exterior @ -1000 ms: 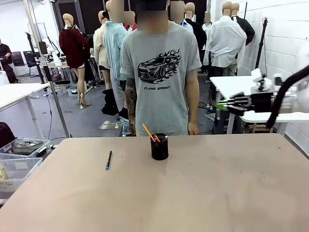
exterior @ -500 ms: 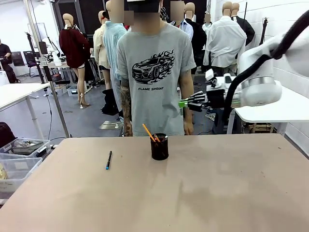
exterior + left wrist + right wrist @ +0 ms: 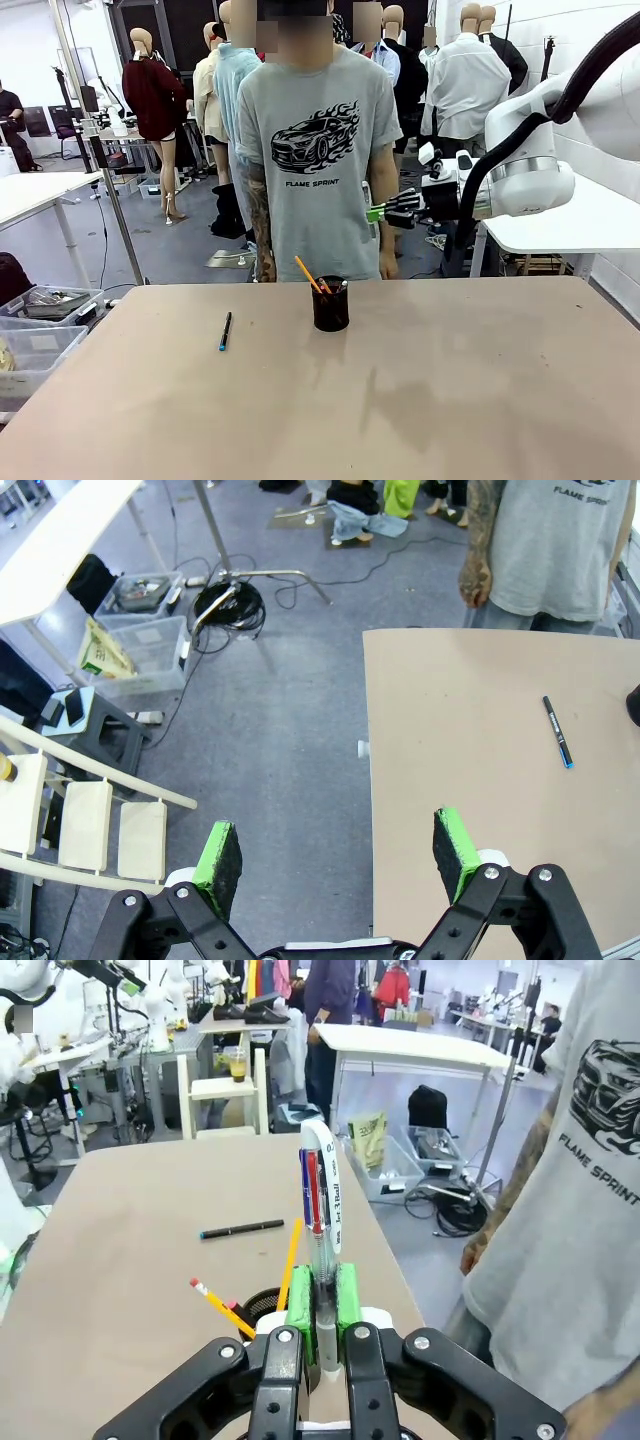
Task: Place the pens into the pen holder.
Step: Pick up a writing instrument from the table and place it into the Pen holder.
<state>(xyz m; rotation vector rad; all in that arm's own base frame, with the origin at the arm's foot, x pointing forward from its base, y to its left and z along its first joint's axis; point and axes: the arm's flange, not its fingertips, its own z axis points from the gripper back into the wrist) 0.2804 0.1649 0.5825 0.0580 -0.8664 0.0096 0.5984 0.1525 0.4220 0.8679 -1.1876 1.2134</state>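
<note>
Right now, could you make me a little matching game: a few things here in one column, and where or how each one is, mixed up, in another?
1. orange pencil
2. dark pen
3. white pen
4. left tool

a. lying flat on the table
b. open, holding nothing
c. standing in the pen holder
d. clamped in the right tool

Pairs: 1-c, 2-a, 3-d, 4-b.

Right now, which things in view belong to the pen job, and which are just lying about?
Job: pen holder; orange pencil standing in it; dark pen lying on the table; white pen in the right jaws.
Lying about: plastic bins on the floor; cable coil; white side table.
</note>
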